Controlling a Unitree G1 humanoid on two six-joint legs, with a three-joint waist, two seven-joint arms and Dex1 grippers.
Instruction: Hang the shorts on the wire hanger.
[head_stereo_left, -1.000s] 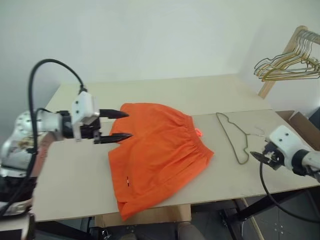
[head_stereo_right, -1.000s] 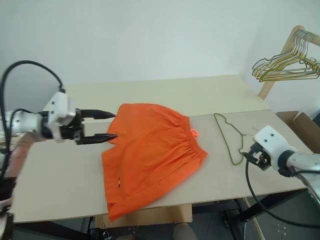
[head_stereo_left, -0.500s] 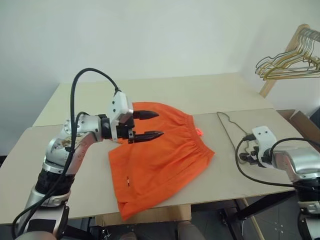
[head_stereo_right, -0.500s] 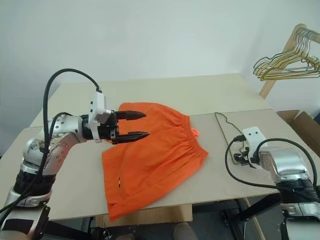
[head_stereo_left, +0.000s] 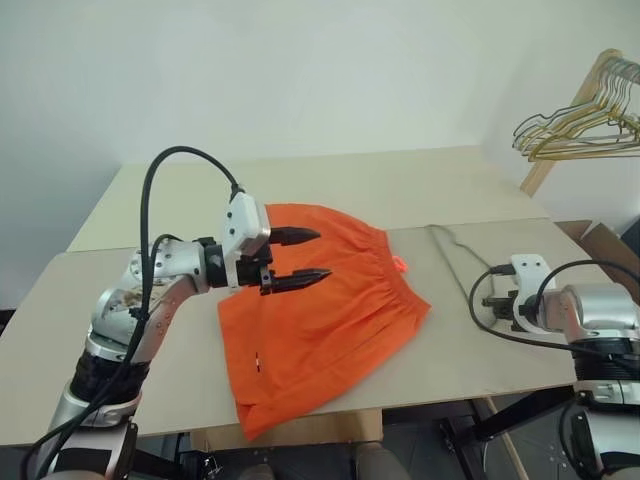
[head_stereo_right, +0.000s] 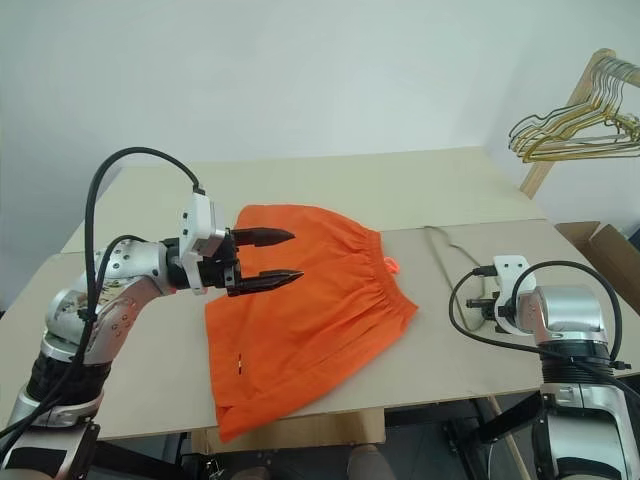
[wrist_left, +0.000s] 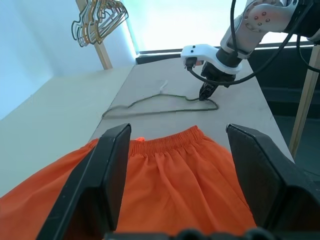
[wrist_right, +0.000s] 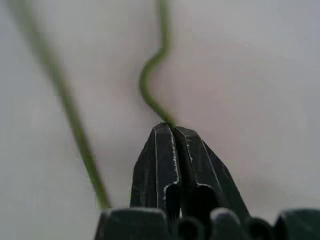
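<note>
At the table's three o'clock edge, the right gripper (wrist_left: 207, 93) is pinching the wire hanger (wrist_left: 150, 106) — lift coming next, likely — while the left gripper (head_stereo_left: 305, 255) is hovering spread over the shorts (head_stereo_left: 330, 310).

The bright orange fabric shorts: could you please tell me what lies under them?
The bright orange fabric shorts lie flat on the pale wooden table; their lower corner overhangs its front edge. Whatever else may lie beneath is covered by the fabric.
</note>
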